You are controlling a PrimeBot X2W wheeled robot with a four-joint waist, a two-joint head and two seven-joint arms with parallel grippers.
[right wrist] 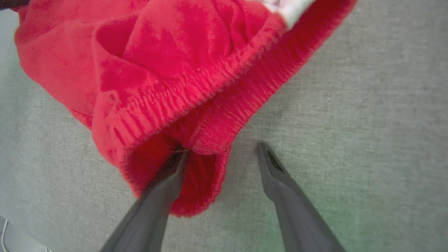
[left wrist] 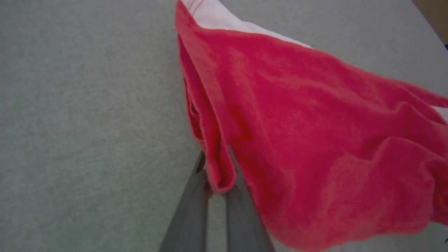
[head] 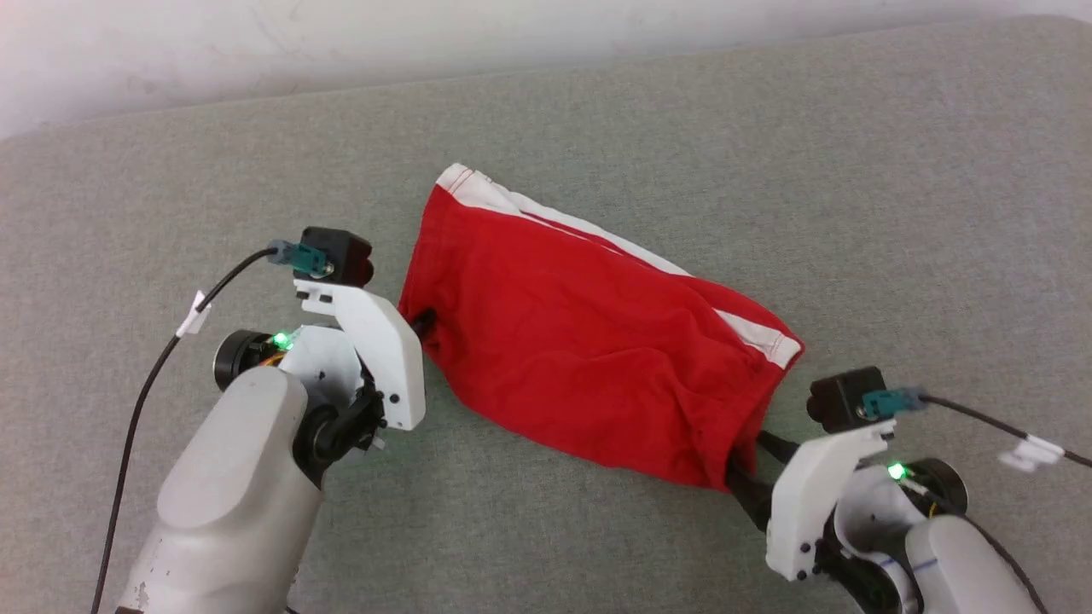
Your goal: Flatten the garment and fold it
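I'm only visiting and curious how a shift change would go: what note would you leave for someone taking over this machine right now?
Left tool: shut, pinching a fold at one edge of the garment.
Right tool: open; one finger is tucked into the elastic waistband, the other is over the bare grey surface.
Garment: lies wrinkled on the grey surface between the two tools.
Done: one end is gripped.
Left: probably close the right tool on the waistband, pull the garment flat, then fold it.

Red garment [right wrist: 168, 70] bunched on grey surface [right wrist: 367, 122], right end effector [right wrist: 221, 149] spread wide, one finger [right wrist: 154, 203] inside waistband [right wrist: 210, 98]
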